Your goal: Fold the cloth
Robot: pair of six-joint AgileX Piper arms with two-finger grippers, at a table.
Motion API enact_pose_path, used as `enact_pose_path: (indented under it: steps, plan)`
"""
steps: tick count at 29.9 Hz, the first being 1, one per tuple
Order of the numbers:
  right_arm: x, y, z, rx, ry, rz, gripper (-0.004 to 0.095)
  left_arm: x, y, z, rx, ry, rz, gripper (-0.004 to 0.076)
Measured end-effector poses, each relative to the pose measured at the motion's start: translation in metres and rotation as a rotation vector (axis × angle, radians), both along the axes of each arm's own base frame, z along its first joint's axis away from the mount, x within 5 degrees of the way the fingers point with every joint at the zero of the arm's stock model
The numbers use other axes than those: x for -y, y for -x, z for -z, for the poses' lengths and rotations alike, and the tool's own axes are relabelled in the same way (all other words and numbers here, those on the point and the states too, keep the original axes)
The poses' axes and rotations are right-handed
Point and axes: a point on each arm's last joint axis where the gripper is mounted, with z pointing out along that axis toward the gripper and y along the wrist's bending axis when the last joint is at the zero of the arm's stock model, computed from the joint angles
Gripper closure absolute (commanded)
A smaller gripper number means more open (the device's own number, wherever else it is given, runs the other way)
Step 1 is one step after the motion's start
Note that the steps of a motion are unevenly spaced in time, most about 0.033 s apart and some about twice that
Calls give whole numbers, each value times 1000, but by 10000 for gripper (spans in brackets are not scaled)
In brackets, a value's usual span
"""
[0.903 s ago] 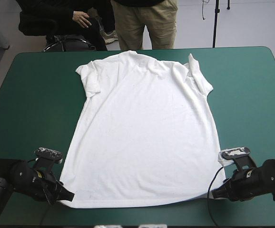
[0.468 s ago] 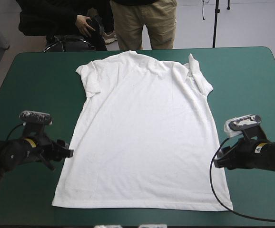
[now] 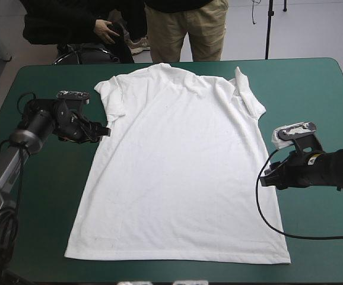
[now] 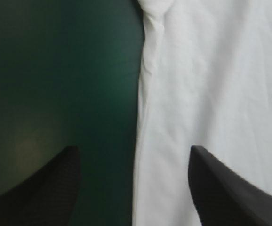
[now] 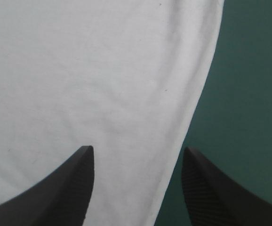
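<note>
L gripper (image 3: 102,130) moved up from hem to T-shirt (image 3: 177,166) sleeve; R gripper (image 3: 266,178) went to mid-side — both jaws wide, shirt's side edge between each pair. T-shirt flat on teal-green cover (image 3: 314,101).

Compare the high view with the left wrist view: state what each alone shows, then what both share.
Only the high view: the whole white short-sleeved T-shirt spread flat, both sleeves, and the right tool at its right edge. Only the left wrist view: the left tool's black fingers apart, one over cloth, one over the teal-green table cover. Both: the shirt's left side edge lying on that cover.
</note>
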Motion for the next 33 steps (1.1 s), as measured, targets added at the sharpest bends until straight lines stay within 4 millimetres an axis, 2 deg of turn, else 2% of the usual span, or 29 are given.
enact_pose_path:
  steps: [5, 14, 16, 18, 23, 28, 33]
  plan:
    - [-2, -8, 4, -1, -12, -8, 422, -2, -37, 32, -67, 40, 11, 260]
    - [-3, -11, 3, 34, -20, -2, 422, 3, -57, 71, -104, 71, 36, 269]
    - [-3, -12, 3, 34, -21, -2, 422, 4, -59, 72, -97, 77, 34, 318]
    - [-3, -12, 3, 37, -22, -1, 422, 4, -60, 73, -98, 77, 38, 404]
    - [-1, -15, 1, 75, -7, 7, 439, 4, -63, 74, -76, 68, 45, 735]
    - [1, -24, 0, 140, 13, 26, 429, 7, -64, 76, -64, 60, 71, 741]
    - [-2, -51, 8, 101, 23, 31, 348, 9, -64, 76, -63, 58, 81, 741]
